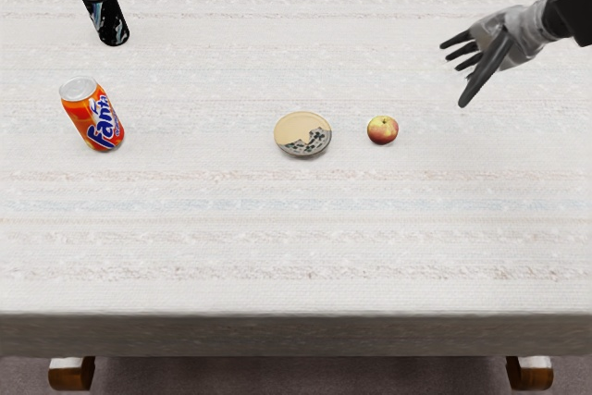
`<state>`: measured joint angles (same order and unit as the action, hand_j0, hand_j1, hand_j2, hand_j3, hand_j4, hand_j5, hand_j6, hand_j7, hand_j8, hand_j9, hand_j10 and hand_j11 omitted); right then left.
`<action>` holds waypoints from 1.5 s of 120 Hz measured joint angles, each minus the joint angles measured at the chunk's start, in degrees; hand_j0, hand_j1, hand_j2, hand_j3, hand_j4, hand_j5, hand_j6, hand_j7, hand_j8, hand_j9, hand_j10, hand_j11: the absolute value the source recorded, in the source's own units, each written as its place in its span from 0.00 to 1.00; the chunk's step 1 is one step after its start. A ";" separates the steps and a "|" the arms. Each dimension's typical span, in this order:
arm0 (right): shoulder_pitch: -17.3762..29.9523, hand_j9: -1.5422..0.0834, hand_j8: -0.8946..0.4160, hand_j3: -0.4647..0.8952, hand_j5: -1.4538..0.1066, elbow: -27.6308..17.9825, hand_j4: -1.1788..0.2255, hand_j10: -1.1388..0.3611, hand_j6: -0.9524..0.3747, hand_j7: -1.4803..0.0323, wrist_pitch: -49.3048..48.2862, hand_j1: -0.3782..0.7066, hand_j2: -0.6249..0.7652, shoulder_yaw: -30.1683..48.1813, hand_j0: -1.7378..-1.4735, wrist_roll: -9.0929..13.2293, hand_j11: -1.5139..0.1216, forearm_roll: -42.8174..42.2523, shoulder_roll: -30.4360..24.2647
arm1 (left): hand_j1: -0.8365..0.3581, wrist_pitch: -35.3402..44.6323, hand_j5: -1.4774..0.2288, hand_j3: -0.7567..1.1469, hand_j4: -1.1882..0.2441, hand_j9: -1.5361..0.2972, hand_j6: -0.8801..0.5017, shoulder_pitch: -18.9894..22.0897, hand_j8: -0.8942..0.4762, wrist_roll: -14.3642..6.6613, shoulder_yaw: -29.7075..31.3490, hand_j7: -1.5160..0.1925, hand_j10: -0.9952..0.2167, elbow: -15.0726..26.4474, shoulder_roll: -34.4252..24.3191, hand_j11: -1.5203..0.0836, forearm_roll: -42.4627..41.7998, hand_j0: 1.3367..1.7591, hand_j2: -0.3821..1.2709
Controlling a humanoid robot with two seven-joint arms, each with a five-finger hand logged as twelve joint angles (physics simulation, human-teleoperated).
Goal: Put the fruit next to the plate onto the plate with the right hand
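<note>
A white table (296, 247) is spread across the view. The right hand (488, 51) is held above its far right part, fingers released and spread, nothing grasped. An orange can (92, 115) and a black can (104, 13) are seen at the left. A plate (294, 125) is set near the middle. The apple (383, 129) is laid on the table just right of it, not touching.

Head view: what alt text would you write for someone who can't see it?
A robot's right hand, fingers spread and empty, hovers over a white table, beyond an apple that lies just right of a small plate, not touching it. An orange can and a black can stand at the far left.
</note>
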<state>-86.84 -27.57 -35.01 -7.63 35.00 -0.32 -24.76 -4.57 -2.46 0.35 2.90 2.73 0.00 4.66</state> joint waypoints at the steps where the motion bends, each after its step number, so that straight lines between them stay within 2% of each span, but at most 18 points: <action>1: 0.01 0.95 0.68 0.34 0.93 0.00 0.84 0.76 0.72 0.98 0.00 0.03 0.45 0.10 0.30 0.00 0.93 0.00 -0.16 | 0.99 0.00 0.86 0.40 0.83 0.84 0.63 0.00 0.65 0.00 0.00 0.89 0.82 0.00 0.00 0.95 0.00 0.76 0.23; 15: 0.48 0.95 0.68 0.34 0.93 -0.01 0.84 0.76 0.72 0.98 0.00 0.03 0.45 0.84 0.30 0.00 0.93 -0.10 -0.95 | 0.99 0.00 0.86 0.40 0.83 0.84 0.63 0.00 0.65 0.00 0.00 0.89 0.82 0.00 0.00 0.95 0.00 0.76 0.23; 22: 0.76 0.95 0.68 0.34 0.93 0.19 0.84 0.76 0.72 0.98 -0.01 0.03 0.45 0.92 0.30 0.00 0.93 -0.23 1.06 | 0.99 0.00 0.86 0.40 0.83 0.84 0.63 0.00 0.65 0.00 0.00 0.89 0.82 0.00 0.00 0.95 0.00 0.76 0.23; 33: -0.11 0.95 0.68 0.34 0.93 0.58 0.84 0.76 0.72 0.98 0.60 0.03 0.45 0.49 0.30 0.00 0.93 -1.81 8.79 | 0.99 0.00 0.86 0.40 0.83 0.84 0.63 0.00 0.65 0.00 -0.01 0.89 0.82 0.00 0.00 0.95 0.00 0.76 0.23; 43: 1.12 0.95 0.68 0.34 0.93 1.63 0.84 0.76 0.72 0.98 7.82 0.03 0.45 -0.01 0.30 0.00 0.93 -8.55 17.54 | 0.99 0.00 0.86 0.40 0.83 0.84 0.63 0.00 0.65 0.00 0.00 0.89 0.82 0.00 0.00 0.95 0.00 0.76 0.23; 61: 2.61 0.95 0.68 0.34 0.93 1.92 0.84 0.76 0.72 0.98 21.15 0.03 0.45 -6.45 0.30 0.00 0.93 -13.32 23.05 | 0.99 0.00 0.86 0.40 0.83 0.84 0.63 0.00 0.65 0.00 0.01 0.89 0.82 0.00 0.00 0.95 0.00 0.76 0.23; 91: 5.85 0.95 0.68 0.34 0.93 1.98 0.84 0.76 0.71 0.98 27.07 0.03 0.45 -10.51 0.30 0.00 0.92 -14.87 24.60 | 0.99 -0.01 0.86 0.40 0.83 0.84 0.63 0.00 0.65 0.00 0.00 0.89 0.82 0.00 0.00 0.95 0.00 0.76 0.23; 105: 6.86 0.91 0.64 0.34 0.89 2.00 0.80 0.73 0.68 0.94 30.65 0.08 0.44 -10.74 0.30 0.00 0.89 -17.23 24.71 | 0.99 0.00 0.86 0.40 0.83 0.84 0.63 0.00 0.65 0.00 0.00 0.89 0.82 0.00 0.00 0.95 0.00 0.76 0.23; 143: 6.75 0.86 0.60 0.34 0.84 1.81 0.76 0.68 0.63 0.88 35.09 0.15 0.43 -10.74 0.30 0.00 0.84 -20.01 24.76 | 0.99 -0.01 0.86 0.40 0.83 0.84 0.63 0.00 0.65 0.00 0.00 0.89 0.82 0.00 0.00 0.95 0.00 0.76 0.23; 180: 7.36 0.84 0.57 0.34 0.81 -3.80 0.74 0.66 0.61 0.86 35.27 0.18 0.43 -10.89 0.30 0.00 0.81 -24.46 24.76 | 0.99 -0.02 0.86 0.40 0.83 0.84 0.63 0.00 0.65 0.00 0.00 0.89 0.82 0.00 0.00 0.95 0.00 0.76 0.23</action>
<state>-79.48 -31.38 0.26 -18.52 35.00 -24.78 0.00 -4.59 -2.46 0.35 2.90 2.73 0.00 4.66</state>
